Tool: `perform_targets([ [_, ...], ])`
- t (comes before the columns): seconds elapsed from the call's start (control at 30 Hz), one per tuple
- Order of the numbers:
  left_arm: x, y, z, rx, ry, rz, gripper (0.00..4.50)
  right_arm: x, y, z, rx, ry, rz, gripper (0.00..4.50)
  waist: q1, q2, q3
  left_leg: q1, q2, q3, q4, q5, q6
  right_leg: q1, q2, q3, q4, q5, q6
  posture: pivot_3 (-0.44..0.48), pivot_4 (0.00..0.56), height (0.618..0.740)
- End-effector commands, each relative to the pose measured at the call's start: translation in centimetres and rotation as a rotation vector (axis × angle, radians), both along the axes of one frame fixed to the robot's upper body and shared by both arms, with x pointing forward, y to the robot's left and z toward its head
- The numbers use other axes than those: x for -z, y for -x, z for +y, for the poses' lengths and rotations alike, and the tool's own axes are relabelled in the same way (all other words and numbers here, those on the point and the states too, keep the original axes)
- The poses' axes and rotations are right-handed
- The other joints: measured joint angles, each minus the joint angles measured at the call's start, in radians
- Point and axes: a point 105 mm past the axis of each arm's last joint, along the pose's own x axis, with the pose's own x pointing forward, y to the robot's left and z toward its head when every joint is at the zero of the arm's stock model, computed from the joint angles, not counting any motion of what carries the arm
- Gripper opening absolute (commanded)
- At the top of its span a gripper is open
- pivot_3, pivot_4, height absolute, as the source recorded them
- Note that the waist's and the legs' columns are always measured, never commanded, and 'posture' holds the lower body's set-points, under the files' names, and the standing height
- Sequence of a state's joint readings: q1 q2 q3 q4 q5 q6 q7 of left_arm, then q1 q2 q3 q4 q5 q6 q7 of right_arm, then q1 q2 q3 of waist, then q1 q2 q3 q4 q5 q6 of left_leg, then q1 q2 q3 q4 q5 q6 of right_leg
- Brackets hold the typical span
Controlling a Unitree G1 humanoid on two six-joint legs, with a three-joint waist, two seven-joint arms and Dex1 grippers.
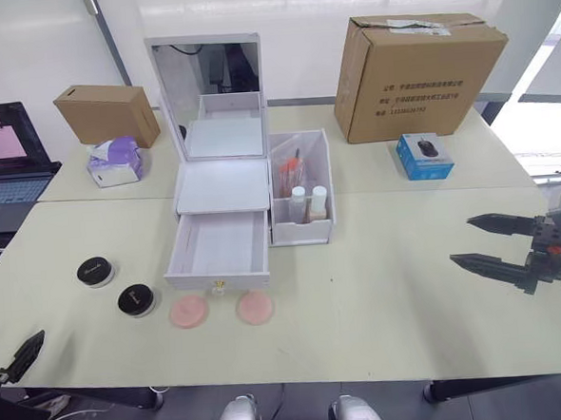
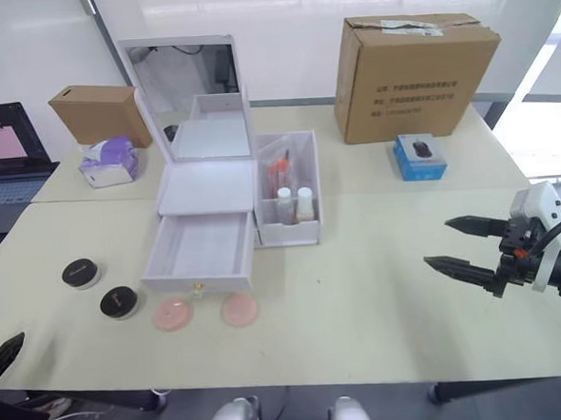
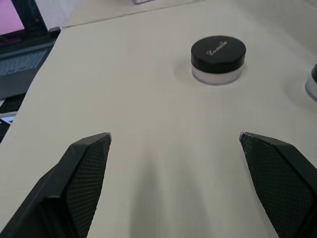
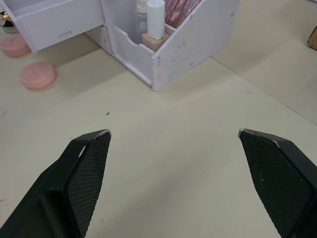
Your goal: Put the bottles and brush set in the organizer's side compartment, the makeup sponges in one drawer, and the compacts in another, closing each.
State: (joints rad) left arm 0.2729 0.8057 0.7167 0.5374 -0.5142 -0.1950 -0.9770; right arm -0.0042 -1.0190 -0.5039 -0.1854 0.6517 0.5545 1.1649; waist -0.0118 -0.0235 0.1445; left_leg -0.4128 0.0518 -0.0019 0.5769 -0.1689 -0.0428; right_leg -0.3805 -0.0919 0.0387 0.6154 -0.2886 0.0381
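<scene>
The organizer (image 1: pixel 220 190), white with upright mirror, has one drawer pulled out; both arms' fingers spread wide, empty.

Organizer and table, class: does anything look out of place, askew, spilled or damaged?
Nothing spilled or broken. The organizer has its lower drawer pulled open and empty, while both makeup sponges and both compacts lie loose on the table.

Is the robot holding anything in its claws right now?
No. The left gripper and right gripper are both open and empty, hovering over the table.
</scene>
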Motion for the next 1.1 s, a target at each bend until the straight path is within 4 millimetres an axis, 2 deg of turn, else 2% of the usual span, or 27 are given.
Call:
perform_targets([
  [0.03, -1.0, -0.3, -0.8, 0.056, -0.012, -0.016, 4.47, -1.5, 0.1, 1.0, -0.053, -0.003, -0.056, 4.50, -0.003, -0.001, -0.001, 0.001, 0.000, 0.000, 0.000, 0.000, 0.000, -0.001, 0.000, 0.000, 0.001, 0.000, 0.001, 0.000, 0.150, 0.740],
  [0.13, -1.4, -0.8, -4.4, 0.225, 0.006, 0.030, 4.47, -1.7, 0.1, 1.9, -0.108, -0.014, -0.045, 4.50, -0.005, -0.005, -0.002, 0.004, 0.001, 0.001, 0.000, 0.000, 0.000, -0.001, 0.001, 0.000, 0.003, 0.002, 0.003, 0.000, 0.150, 0.740],
  [0.23, -2.8, -1.7, -7.2, 0.300, 0.134, 0.040, 4.47, -2.3, 0.6, 2.8, -0.176, -0.040, -0.006, 4.50, -0.003, -0.006, -0.002, 0.005, 0.002, 0.003, 0.000, 0.000, 0.000, -0.001, 0.001, 0.001, 0.003, 0.001, 0.003, 0.000, 0.150, 0.740],
  [0.33, -3.4, -0.9, -11.6, 0.532, 0.091, 0.151, 4.47, -4.0, 2.4, 4.3, -0.313, -0.063, 0.094, 4.50, 0.002, -0.005, -0.001, 0.005, 0.002, 0.003, 0.000, 0.000, 0.000, -0.002, 0.000, 0.001, 0.005, 0.001, 0.003, 0.000, 0.150, 0.740],
  [0.43, -3.6, -0.3, -13.4, 0.620, 0.065, 0.199, 4.47, -5.6, 3.5, 5.0, -0.388, -0.048, 0.130, 4.50, 0.001, -0.004, -0.002, 0.005, 0.002, 0.005, 0.001, 0.000, 0.000, -0.003, 0.000, 0.002, 0.005, 0.001, 0.003, 0.000, 0.150, 0.740],
  [0.5, -3.6, 0.0, -14.7, 0.685, 0.045, 0.221, 4.47, -6.5, 4.1, 5.4, -0.429, -0.032, 0.149, 4.50, 0.001, -0.004, -0.001, 0.005, 0.002, 0.005, 0.000, 0.000, 0.000, -0.003, 0.001, 0.002, 0.005, 0.001, 0.003, 0.000, 0.150, 0.740],
  [0.7, -1.4, 0.9, -21.7, 0.885, 0.042, 0.234, 4.47, -6.6, 4.4, 5.9, -0.446, -0.002, 0.150, 4.50, 0.004, -0.005, -0.002, 0.004, 0.002, 0.005, 0.001, 0.000, 0.000, -0.004, 0.001, 0.003, 0.004, 0.001, 0.003, 0.000, 0.150, 0.740],
  [0.77, -0.6, 1.2, -22.9, 0.903, 0.037, 0.237, 4.47, -6.6, 4.6, 6.1, -0.447, 0.003, 0.154, 4.50, 0.004, -0.005, -0.002, 0.004, 0.002, 0.005, 0.003, 0.000, 0.000, -0.004, 0.001, 0.003, 0.004, 0.001, 0.003, 0.000, 0.150, 0.740],
  [0.9, 0.5, 0.4, -23.5, 0.848, 0.023, 0.211, 4.47, -7.3, 4.9, 6.5, -0.425, 0.016, 0.140, 4.50, 0.004, -0.004, -0.002, 0.004, 0.002, 0.004, 0.005, 0.000, 0.001, -0.004, 0.003, 0.004, 0.007, 0.001, 0.003, 0.000, 0.150, 0.740],
  [1.03, 0.8, -0.1, -23.5, 0.819, 0.014, 0.202, 4.47, -7.7, 5.2, 6.4, -0.400, 0.011, 0.137, 4.50, 0.010, -0.005, -0.002, 0.004, 0.002, 0.004, 0.009, 0.000, 0.001, -0.003, 0.003, 0.004, 0.007, 0.001, 0.003, 0.000, 0.150, 0.740],
  [1.1, 0.9, -0.6, -24.6, 0.806, 0.059, 0.184, 4.47, -7.9, 5.7, 6.6, -0.391, 0.017, 0.150, 4.50, 0.015, -0.004, -0.003, 0.003, 0.002, 0.003, 0.012, 0.000, 0.001, -0.002, 0.003, 0.004, 0.007, 0.001, 0.004, 0.000, 0.150, 0.740],
])
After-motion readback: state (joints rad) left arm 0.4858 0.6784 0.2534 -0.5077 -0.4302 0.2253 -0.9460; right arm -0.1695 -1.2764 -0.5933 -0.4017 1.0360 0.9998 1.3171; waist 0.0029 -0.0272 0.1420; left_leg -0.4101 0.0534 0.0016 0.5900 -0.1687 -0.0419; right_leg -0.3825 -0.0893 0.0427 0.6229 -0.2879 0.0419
